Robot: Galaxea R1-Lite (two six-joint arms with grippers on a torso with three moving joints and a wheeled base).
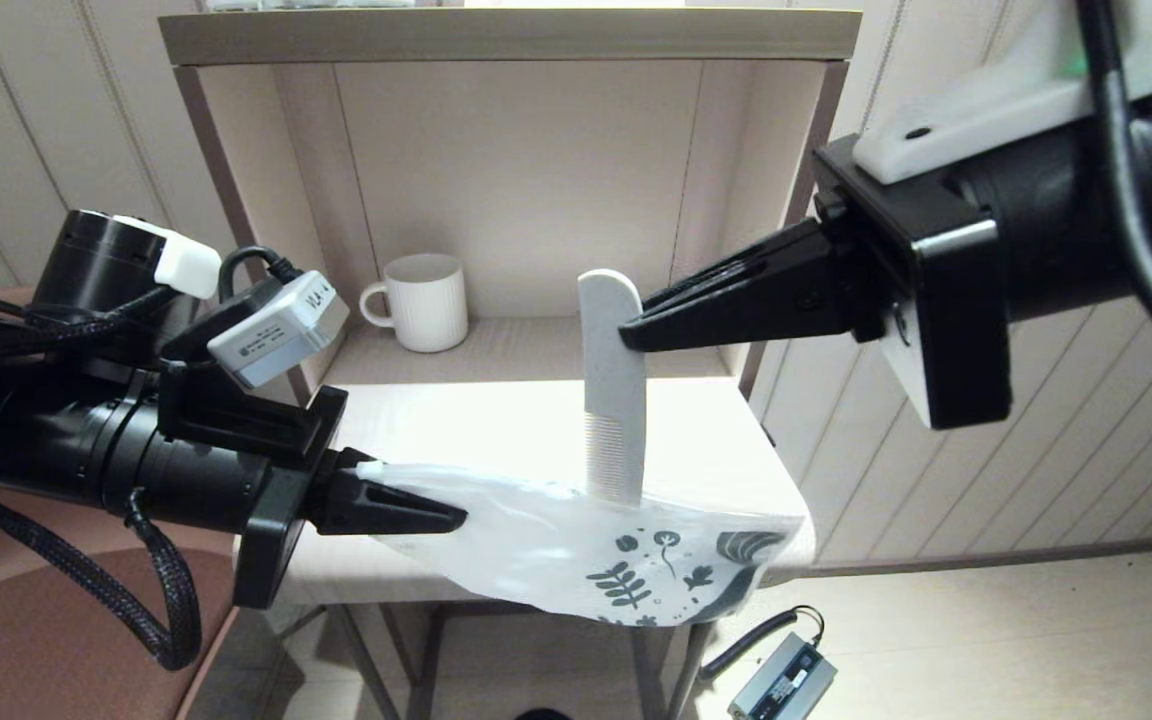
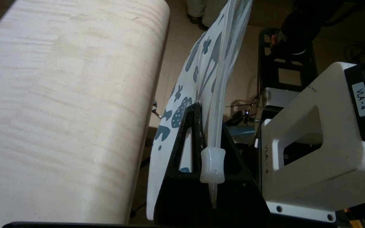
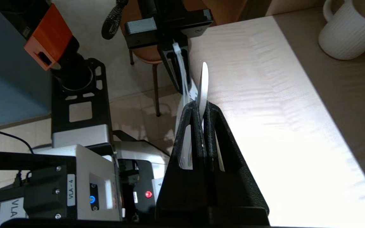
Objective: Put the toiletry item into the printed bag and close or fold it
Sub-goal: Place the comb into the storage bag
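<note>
The off-white comb [image 1: 613,390] stands upright, teeth end down, its lower tip at the top edge of the printed bag [image 1: 576,555]. My right gripper [image 1: 628,336] is shut on the comb's plain handle end; in the right wrist view the comb [image 3: 204,83] shows edge-on between the jaws. My left gripper [image 1: 456,518] is shut on the bag's zip edge at its plain end, with the white slider [image 2: 212,166] sitting between the jaws. The bag hangs stretched out in front of the table's front edge, leaf prints [image 2: 182,107] at the far end. Whether the comb's tip is inside the bag is hidden.
A white ribbed mug [image 1: 424,302] stands on the low shelf at the back of the pale wooden table [image 1: 496,420]. A brown chair [image 1: 66,620] is under my left arm. A small grey box with a cable [image 1: 781,680] lies on the floor.
</note>
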